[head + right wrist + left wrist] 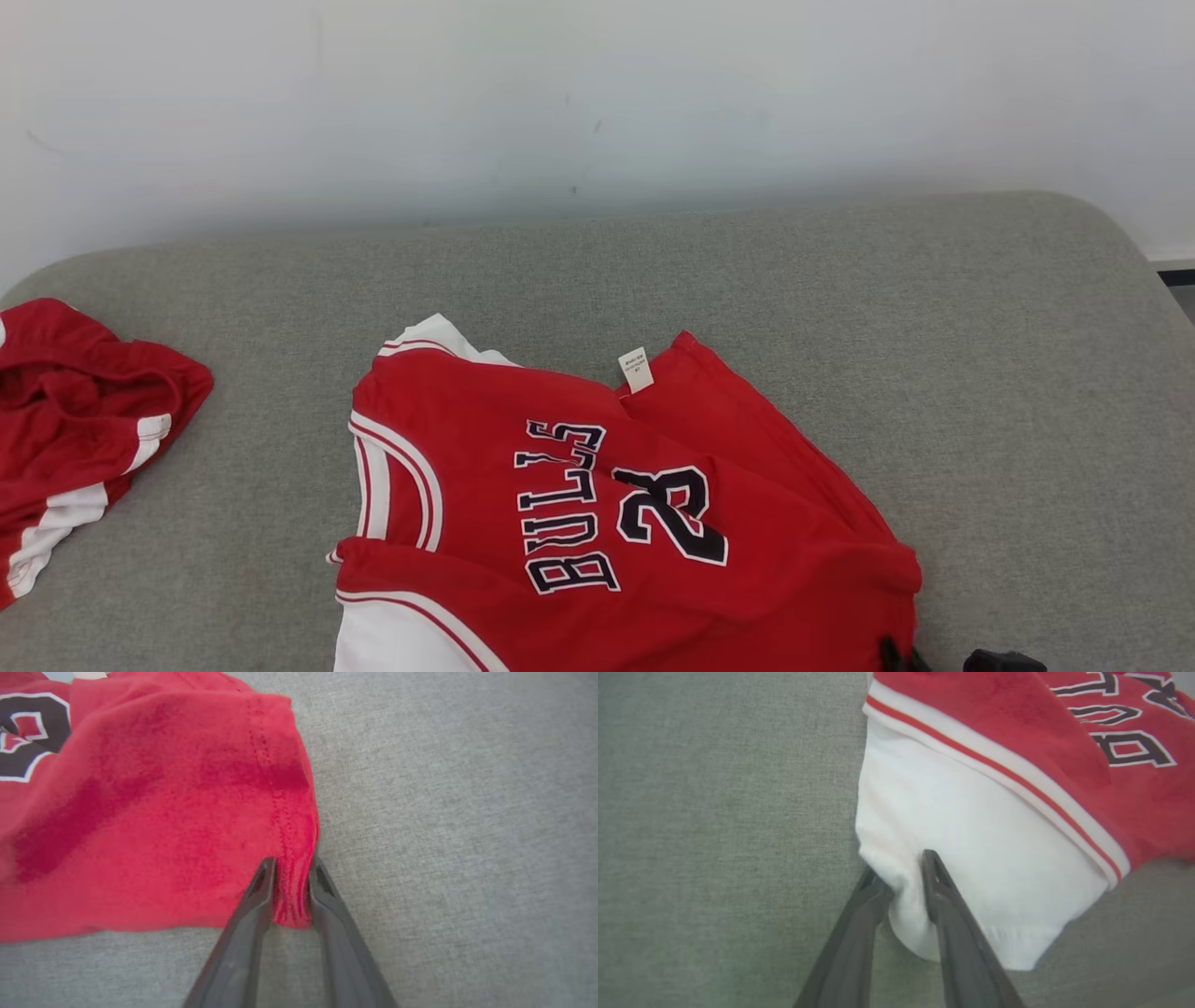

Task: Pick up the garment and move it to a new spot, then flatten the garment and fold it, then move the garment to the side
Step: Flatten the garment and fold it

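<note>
As left tool [900, 865] pinches jersey [971, 812], label [636, 369] exposed

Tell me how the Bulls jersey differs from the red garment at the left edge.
The jersey lies mostly spread, lettering up; the other garment is bunched, no lettering visible. The jersey is pinched at two edges, by the left gripper and the right gripper; the other garment lies free. Both are red with white trim, on the grey cushion.
</note>
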{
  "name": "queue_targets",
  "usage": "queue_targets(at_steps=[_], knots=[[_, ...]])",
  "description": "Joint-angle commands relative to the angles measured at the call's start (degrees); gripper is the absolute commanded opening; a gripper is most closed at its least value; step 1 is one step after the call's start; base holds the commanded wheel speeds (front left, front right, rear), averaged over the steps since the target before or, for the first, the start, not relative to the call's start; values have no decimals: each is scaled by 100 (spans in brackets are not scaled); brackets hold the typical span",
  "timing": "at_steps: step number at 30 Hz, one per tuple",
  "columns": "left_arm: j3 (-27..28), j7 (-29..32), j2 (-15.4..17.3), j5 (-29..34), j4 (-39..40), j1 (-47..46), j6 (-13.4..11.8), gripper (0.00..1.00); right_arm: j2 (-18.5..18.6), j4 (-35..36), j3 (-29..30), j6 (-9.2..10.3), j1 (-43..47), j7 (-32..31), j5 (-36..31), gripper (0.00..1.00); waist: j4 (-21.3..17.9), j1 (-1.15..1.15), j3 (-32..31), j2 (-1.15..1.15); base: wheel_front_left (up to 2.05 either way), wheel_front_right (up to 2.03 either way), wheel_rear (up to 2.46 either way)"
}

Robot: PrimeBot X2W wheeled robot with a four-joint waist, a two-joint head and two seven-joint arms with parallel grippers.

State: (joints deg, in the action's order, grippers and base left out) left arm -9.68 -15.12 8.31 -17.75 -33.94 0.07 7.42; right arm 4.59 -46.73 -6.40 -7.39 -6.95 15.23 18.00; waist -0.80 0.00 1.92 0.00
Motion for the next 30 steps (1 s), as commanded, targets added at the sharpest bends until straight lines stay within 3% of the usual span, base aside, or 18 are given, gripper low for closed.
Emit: queue_targets(at_steps=[1, 10, 16, 24, 30], knots=[[-4, -3, 19, -81, 74, -68, 2, 0, -100, -66, -159, -20, -49, -45, 105, 0, 7, 0, 14, 0, 0, 0, 0], [68, -3, 85, -178, 1197, -205, 2, 0, 135, 1067, -425, -18, -117, -10, 383, 0, 6, 0, 126, 0, 0, 0, 0], [-76, 13, 401, -322, 1758, -835, -3, 0, 311, 1740, -669, -15, -625, -16, 505, 0, -72, 0, 287, 0, 0, 0, 0], [-463, 715, 1034, -886, 2037, -2982, -3, 0, 645, 2330, -853, -15, -2301, -376, 735, 0, -163, 0, 971, 0, 0, 0, 0], [-822, 1271, 1430, -1079, 1651, -5223, -2, 0, 941, 2217, -815, -15, -4196, -809, 936, 0, -206, 0, 1885, 0, 0, 0, 0]])
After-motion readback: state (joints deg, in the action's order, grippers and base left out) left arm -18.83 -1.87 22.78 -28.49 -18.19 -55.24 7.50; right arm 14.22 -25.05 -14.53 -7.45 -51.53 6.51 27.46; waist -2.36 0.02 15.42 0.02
